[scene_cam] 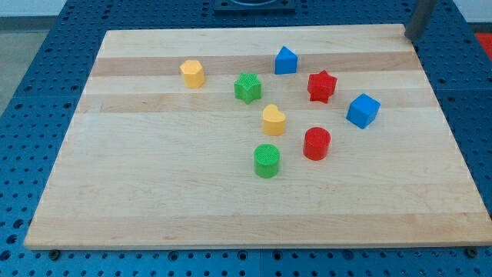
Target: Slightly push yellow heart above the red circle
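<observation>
Blocks unmarked: yellow heart (273, 119) upper-left of red circle (316, 143)

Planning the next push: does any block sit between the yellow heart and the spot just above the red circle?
No. The yellow heart sits up-left of the red circle; the spot above it looks free, red star farther up. My tip is far off, top right.

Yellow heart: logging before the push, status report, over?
My tip at view's top right, far from blocks. Yellow heart left of and above red circle, apart. Path clear.
</observation>
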Available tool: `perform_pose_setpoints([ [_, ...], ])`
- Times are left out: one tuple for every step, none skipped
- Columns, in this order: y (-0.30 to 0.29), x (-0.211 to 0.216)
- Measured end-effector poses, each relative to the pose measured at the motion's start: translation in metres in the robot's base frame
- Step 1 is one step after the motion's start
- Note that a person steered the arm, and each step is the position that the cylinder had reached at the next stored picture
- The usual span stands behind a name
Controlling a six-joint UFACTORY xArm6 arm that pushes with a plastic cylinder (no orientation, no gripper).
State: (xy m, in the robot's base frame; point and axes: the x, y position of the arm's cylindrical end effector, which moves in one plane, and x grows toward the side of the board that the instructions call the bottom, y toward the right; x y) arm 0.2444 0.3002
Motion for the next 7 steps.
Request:
perform_pose_setpoints([
  [0.000, 0.028],
  [-0.010, 0.053],
  [-0.022, 0.102],
  [-0.039, 0.133],
  [-0.059, 0.174],
  [-0.073, 0.215],
  [-0.102, 0.220],
])
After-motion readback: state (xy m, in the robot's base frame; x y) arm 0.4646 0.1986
